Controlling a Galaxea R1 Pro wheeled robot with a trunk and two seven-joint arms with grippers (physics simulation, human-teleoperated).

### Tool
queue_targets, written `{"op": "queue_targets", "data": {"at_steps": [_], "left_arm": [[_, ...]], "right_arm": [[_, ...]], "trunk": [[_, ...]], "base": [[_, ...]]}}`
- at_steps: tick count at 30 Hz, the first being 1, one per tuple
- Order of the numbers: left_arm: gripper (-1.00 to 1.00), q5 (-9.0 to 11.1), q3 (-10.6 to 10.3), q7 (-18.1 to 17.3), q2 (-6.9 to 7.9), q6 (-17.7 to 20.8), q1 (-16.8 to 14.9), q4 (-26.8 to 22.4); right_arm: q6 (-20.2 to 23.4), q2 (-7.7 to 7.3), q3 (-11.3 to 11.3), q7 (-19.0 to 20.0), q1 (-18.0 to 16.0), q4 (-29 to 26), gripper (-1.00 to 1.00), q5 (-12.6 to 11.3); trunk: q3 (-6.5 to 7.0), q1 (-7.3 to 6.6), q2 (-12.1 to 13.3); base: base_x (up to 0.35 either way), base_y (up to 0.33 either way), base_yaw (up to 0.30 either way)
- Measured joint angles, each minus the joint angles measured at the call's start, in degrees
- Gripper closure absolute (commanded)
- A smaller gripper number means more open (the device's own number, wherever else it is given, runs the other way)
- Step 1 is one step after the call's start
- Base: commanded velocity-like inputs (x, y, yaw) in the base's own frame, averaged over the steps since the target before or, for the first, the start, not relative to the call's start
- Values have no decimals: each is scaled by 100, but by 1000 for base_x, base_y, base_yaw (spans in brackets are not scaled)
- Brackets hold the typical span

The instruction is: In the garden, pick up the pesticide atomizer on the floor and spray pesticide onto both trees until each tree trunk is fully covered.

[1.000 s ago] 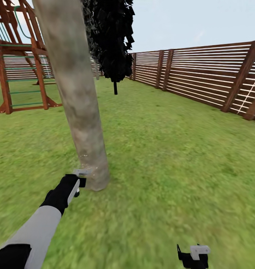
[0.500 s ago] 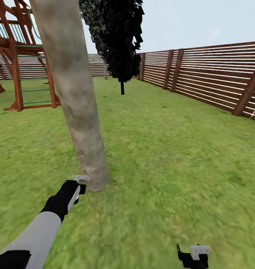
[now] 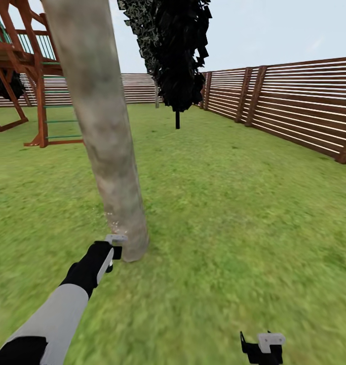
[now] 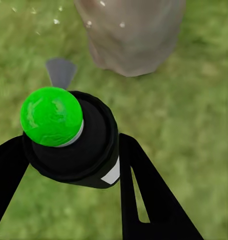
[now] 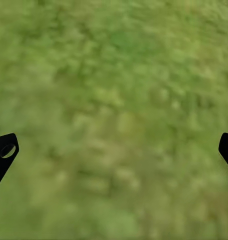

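Left gripper point(image 4: 68, 170) clamps black green-capped pesticide atomizer point(image 4: 68, 137), nozzle near pale mottled tree trunk point(image 3: 104, 132) base; right gripper point(image 5: 114, 150) spread wide, empty, over grass point(image 3: 233, 213).

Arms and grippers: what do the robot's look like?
The left arm has a pale grey sleeve-like section, black toward the wrist and shoulder. The left gripper is black with a small white-grey plate. The right gripper looks alike. Up close, the fingers are flat black blades.
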Motion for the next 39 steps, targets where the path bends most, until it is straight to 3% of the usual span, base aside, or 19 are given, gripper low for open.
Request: {"op": "queue_targets", "data": {"at_steps": [7, 13, 21, 24, 30, 32, 35, 36, 39], "left_arm": [[100, -33, 29, 30, 98, 60, 17, -80], [100, -15, 3, 57, 18, 49, 29, -140], [100, -32, 17, 48, 83, 26, 57, -158], [100, -19, 32, 41, 76, 40, 72, -614], [100, -29, 6, 46, 45, 38, 83, -723], [100, -59, 25, 48, 102, 40, 98, -689], [100, -60, 42, 47, 437, 37, 262, -653], [100, -16, 35, 50, 454, 29, 274, -649], [100, 51, 10, 45, 192, 14, 295, -617]], "right_arm": [[0, 0, 0, 0, 0, -4, -100, 0], [0, 0, 0, 0, 0, -7, -100, 0], [0, 0, 0, 0, 0, -1, -100, 0], [0, 0, 0, 0, 0, 0, -100, 0], [0, 0, 0, 0, 0, 0, -100, 0], [0, 0, 1, 0, 0, 0, -100, 0], [0, 0, 1, 0, 0, 0, -100, 0], [0, 0, 0, 0, 0, 0, -100, 0], [0, 0, 0, 0, 0, 0, -100, 0]], "trunk": [[0, 0, 0], [0, 0, 0], [0, 0, 0], [0, 0, 0], [0, 0, 0], [0, 0, 0], [0, 0, 0], [0, 0, 0], [0, 0, 0]], "base": [[5, -3, 18], [73, -194, 124], [-63, -262, 21], [-1, -242, 243], [193, -204, 276], [141, -235, 230], [132, -244, 53], [162, -245, 8], [174, -240, 2]]}}
